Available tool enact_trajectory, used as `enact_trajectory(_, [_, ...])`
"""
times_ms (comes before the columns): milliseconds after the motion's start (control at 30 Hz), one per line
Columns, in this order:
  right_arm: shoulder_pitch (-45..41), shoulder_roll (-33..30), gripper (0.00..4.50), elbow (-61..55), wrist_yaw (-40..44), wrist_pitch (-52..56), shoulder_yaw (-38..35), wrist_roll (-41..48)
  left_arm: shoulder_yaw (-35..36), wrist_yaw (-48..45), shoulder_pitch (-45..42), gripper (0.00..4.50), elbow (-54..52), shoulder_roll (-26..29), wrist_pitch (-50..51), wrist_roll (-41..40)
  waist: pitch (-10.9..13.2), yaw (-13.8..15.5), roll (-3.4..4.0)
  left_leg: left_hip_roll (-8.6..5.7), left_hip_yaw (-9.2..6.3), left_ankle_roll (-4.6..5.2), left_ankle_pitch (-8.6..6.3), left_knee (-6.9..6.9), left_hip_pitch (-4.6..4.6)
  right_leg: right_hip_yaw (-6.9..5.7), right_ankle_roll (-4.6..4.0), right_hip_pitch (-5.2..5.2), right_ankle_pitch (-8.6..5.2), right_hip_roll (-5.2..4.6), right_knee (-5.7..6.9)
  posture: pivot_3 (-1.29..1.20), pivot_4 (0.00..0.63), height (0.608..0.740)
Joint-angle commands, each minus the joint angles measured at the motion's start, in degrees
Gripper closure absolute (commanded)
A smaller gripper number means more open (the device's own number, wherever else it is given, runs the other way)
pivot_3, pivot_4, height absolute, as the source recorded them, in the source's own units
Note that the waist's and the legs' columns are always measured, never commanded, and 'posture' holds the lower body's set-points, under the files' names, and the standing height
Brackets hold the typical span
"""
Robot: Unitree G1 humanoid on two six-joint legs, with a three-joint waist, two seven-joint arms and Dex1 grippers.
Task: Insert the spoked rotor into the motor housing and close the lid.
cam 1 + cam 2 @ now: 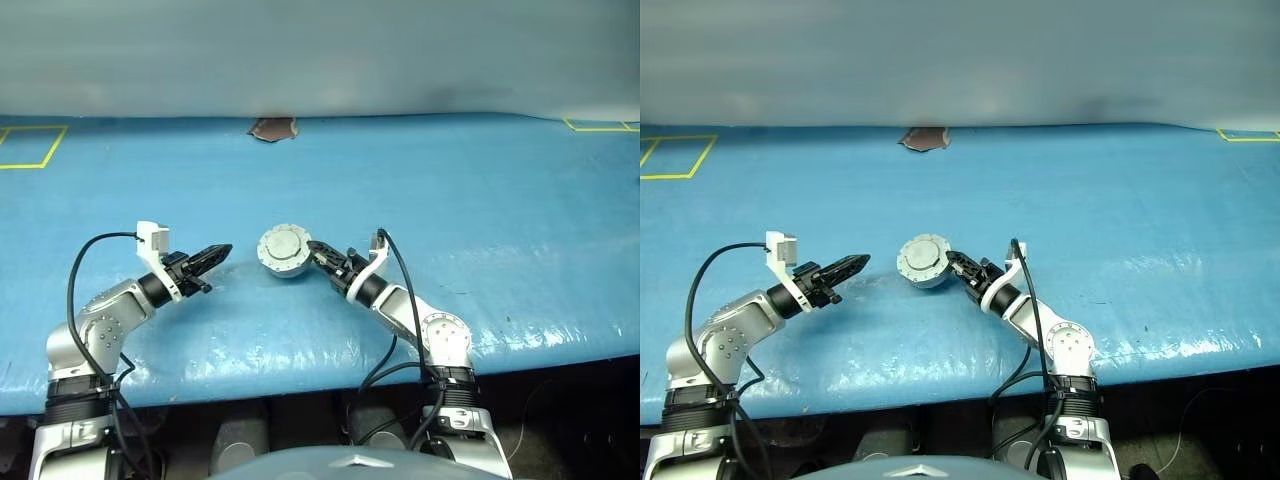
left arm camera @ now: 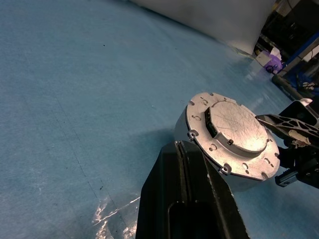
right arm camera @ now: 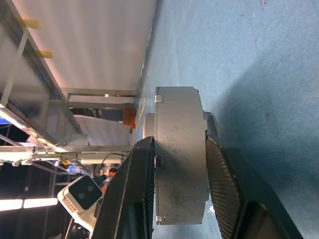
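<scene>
I see the motor housing [image 1: 285, 250] held just above the surface [image 1: 480, 190], near its front edge and about midway across. The lid [image 2: 232, 132] lies down flat on top of the housing. My right claw [image 1: 318, 251] reaches in from the right, one finger above the lid and one below the housing. My left claw [image 1: 214, 254] is to the left of the housing, just apart from it, pointing toward it.

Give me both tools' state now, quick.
Left tool: closed, empty, beside the motor housing.
Right tool: closed on the motor housing, lid down.
</scene>
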Motion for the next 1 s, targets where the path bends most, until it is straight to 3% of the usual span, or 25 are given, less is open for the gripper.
enact_trajectory(33, [-3.57,7.10,3.31,-6.46,0.54,-2.48,-0.48,5.19,2.87,1.89,0.34,3.91,-2.04,-4.12,0.81,-5.59,0.02,0.05,0.00,0.00,0.00,0.00,0.00,0.02,-0.02,0.00,0.01,0.00,0.01,-0.01,-0.01,0.00,0.150,0.740])
enact_trajectory(200, [-6.27,6.50,3.31,-6.10,-0.72,-5.09,-1.79,5.83,4.82,4.55,1.42,2.24,-2.41,-8.97,3.51,-11.98,0.05,0.02,-0.03,0.01,-0.05,0.00,0.00,0.05,-0.05,0.00,0.05,0.00,0.03,0.05,-0.01,0.00,0.150,0.740])
enact_trajectory(433, [-7.49,6.11,3.31,-6.55,-1.34,-5.46,-1.76,6.37,6.33,7.59,1.44,0.04,-1.59,-11.06,8.49,-19.84,0.06,0.08,-0.03,-0.02,-0.10,0.00,0.00,0.06,-0.09,0.01,0.05,0.02,0.03,0.05,-0.02,0.00,0.150,0.740])
enact_trajectory(667, [-6.99,6.27,3.31,-6.91,-1.26,-4.54,-0.69,6.10,5.81,9.64,1.34,0.04,-0.88,-11.07,13.97,-25.71,0.06,0.00,-0.02,-0.02,-0.11,0.00,0.00,0.07,-0.08,0.00,0.04,0.02,0.03,0.08,-0.01,0.00,0.150,0.740])
enact_trajectory(1000, [-6.23,6.13,3.31,-8.99,-0.17,-2.24,1.80,5.70,6.79,14.64,-3.86,0.04,3.01,-17.33,12.32,-29.18,0.07,0.26,-0.03,-0.04,-0.12,0.00,0.00,0.15,-0.13,0.00,0.07,0.02,0.04,0.07,-0.02,0.00,0.150,0.740])
